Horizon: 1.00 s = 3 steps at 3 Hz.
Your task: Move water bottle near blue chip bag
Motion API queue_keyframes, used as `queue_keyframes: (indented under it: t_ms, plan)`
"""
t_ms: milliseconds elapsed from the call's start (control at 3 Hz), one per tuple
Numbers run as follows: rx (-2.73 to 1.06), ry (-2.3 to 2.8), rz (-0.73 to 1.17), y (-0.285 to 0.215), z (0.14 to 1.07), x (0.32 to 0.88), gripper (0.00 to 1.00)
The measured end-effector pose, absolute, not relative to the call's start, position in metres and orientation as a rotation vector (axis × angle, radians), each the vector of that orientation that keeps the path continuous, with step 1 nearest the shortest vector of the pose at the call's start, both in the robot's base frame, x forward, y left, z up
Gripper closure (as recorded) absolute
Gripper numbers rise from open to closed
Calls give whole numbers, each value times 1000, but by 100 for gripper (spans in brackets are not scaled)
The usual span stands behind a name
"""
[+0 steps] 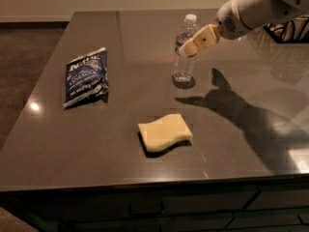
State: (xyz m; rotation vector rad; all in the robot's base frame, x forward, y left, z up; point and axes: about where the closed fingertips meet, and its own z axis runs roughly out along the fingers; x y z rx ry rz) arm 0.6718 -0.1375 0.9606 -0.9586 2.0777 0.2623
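The water bottle [184,57] stands upright on the dark table [120,168], right of centre toward the back; it is clear with a white cap. The blue chip bag [85,76] lies flat at the left of the table, well apart from the bottle. My gripper [185,50] comes in from the upper right on a white arm [260,8]. Its tan fingers [200,40] reach the bottle's upper body from the right and overlap it in view.
A pale yellow sponge [165,132] lies in front of the bottle, near the table's front edge. The arm's shadow [231,105] falls on the right side of the table. A patterned object [289,30] shows at the far right edge.
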Motion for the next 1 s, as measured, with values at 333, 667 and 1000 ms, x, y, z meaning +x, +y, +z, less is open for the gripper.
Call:
queue_keyframes:
  t_ms: [333,667,1000]
  plan:
    - [-982,2062,284,-126,955,676,0]
    - [-1018,2046,304,-114,953,678,16]
    - [-1050,2024,332,-105,957,676,40]
